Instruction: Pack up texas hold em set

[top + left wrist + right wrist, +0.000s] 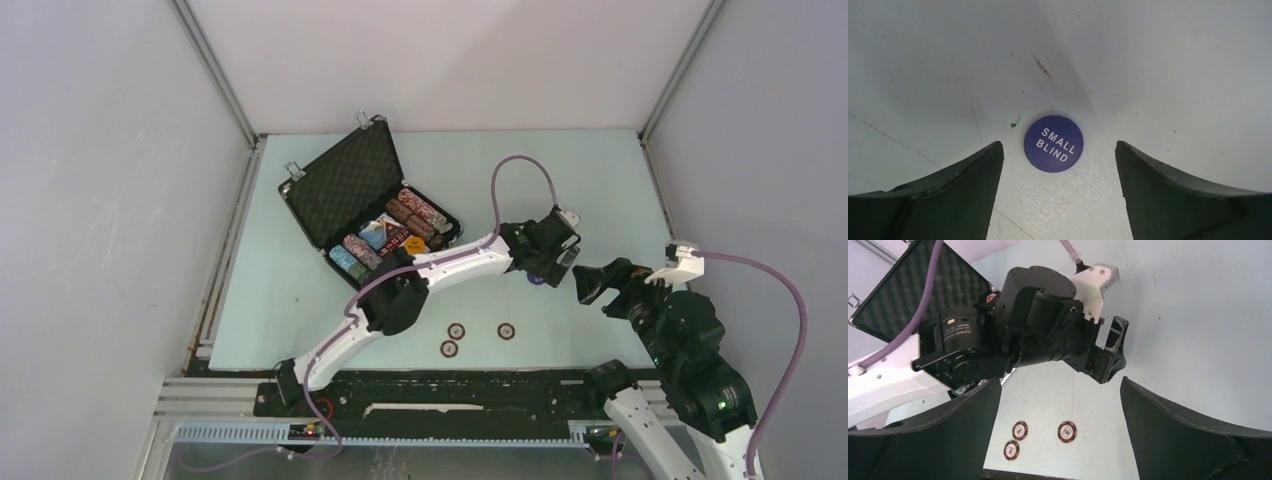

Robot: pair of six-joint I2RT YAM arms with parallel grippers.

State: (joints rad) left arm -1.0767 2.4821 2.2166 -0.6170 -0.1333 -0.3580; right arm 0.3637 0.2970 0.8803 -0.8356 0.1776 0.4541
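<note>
The texas hold em set's black case (345, 185) lies open at the back left, its foam lid (923, 290) raised. Rows of chips (418, 215) and an orange button (414, 243) sit inside. A round blue button (1053, 143) marked SMALL BLIND lies flat on the table. My left gripper (1058, 143) hangs open just over it, one finger (973, 180) on each side, not touching. In the top view the left gripper (552, 258) covers part of the button. My right gripper (590, 283) stands open and empty to its right, facing the left gripper (1108, 357).
Three loose brown 100 chips (456, 330) (506, 330) (449, 348) lie near the table's front edge, also in the right wrist view (1019, 430) (1067, 431) (1011, 449). The left arm (440, 265) stretches across the table's middle. Grey walls enclose the table.
</note>
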